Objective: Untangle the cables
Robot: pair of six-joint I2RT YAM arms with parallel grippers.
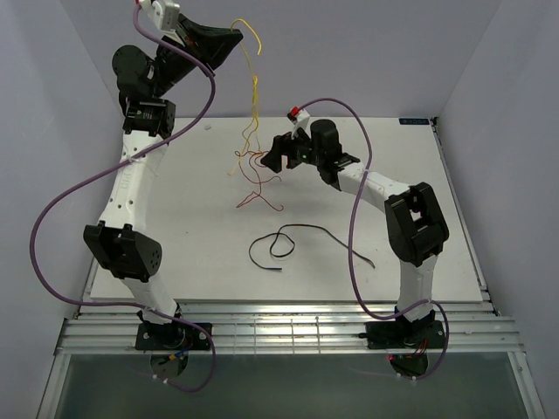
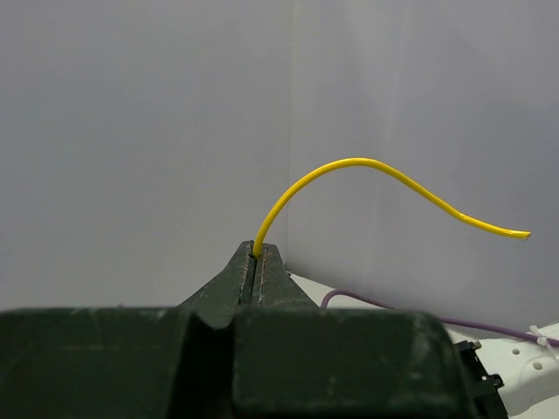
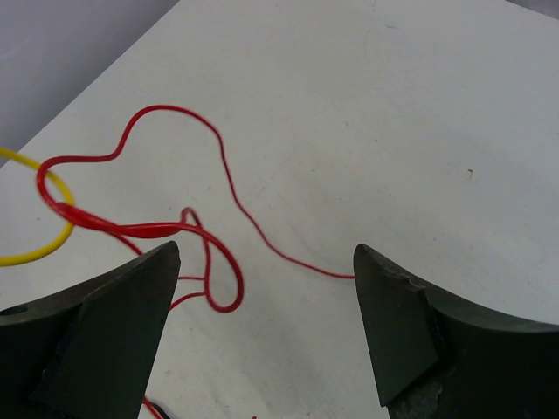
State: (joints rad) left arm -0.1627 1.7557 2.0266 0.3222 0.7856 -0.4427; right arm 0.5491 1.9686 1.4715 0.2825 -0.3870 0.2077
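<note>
My left gripper (image 1: 234, 39) is raised high at the back left, shut on one end of the yellow cable (image 1: 255, 87). From there the cable hangs down to the red cable. In the left wrist view its free tip (image 2: 349, 161) curls out above the shut jaws (image 2: 258, 249). The red cable (image 1: 253, 179) hangs in loose loops above the table, tangled with the yellow cable's lower part (image 3: 39, 253). My right gripper (image 1: 272, 155) hovers low beside that tangle, open, with the red cable (image 3: 131, 229) under and ahead of its left finger and part of that cable between the jaws (image 3: 266, 253). The black cable (image 1: 301, 229) lies apart, nearer the front.
The white table (image 1: 201, 227) has grey walls behind and at both sides. Purple arm cables (image 1: 354, 227) arc over the table beside each arm. A slatted metal rail (image 1: 279, 332) runs along the near edge at the arm bases.
</note>
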